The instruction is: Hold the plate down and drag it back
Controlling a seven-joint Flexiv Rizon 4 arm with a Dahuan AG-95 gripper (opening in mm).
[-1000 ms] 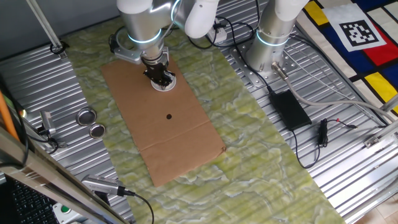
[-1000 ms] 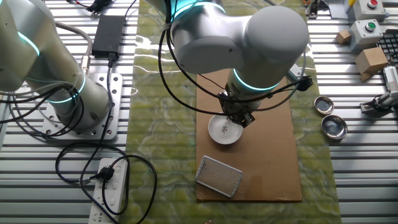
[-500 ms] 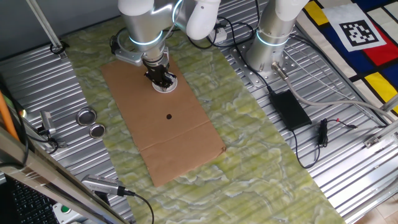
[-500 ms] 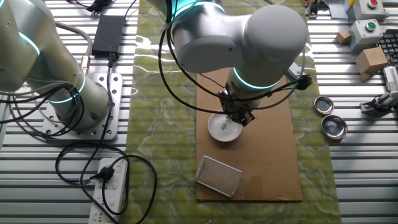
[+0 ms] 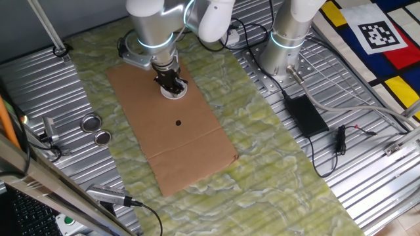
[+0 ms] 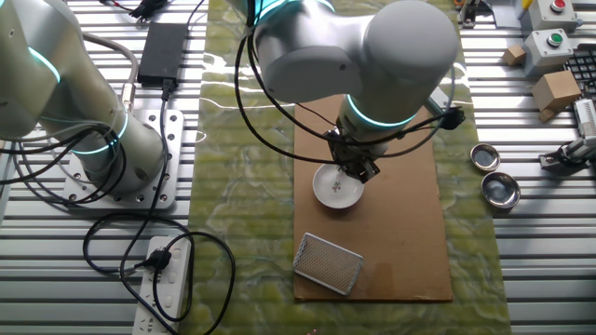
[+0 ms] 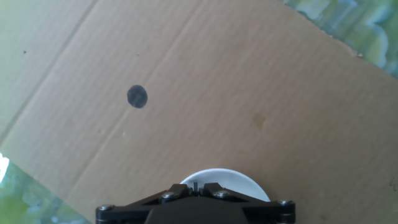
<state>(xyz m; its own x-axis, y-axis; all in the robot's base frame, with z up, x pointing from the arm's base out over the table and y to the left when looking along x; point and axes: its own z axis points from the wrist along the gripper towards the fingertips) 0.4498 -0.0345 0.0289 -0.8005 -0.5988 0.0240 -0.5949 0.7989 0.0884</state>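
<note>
The small round white plate [image 5: 174, 91] lies on the brown cardboard sheet [image 5: 190, 144], near its far end. It also shows in the other fixed view [image 6: 333, 189] and at the bottom of the hand view [image 7: 231, 180]. My gripper [image 5: 172, 84] stands straight down over the plate, its tip just above the plate's surface [image 6: 353, 171]. In the hand view the two fingertips [image 7: 196, 186] are together with only a thin slit between them, so the gripper [image 7: 196, 185] is shut, with nothing between the jaws.
A black dot [image 7: 137, 96] is drawn on the cardboard ahead of the plate [image 5: 178, 122]. Two silvery tins [image 5: 91, 122] [image 5: 102, 137] sit off the cardboard. A mesh metal piece [image 6: 328, 263] lies on the cardboard's far end. A second arm's base [image 6: 112, 149], cables and a power brick [image 5: 305, 115] stand aside.
The gripper and the plate under it have slid a little way along the cardboard, nearer to the black dot and farther from the mesh piece.
</note>
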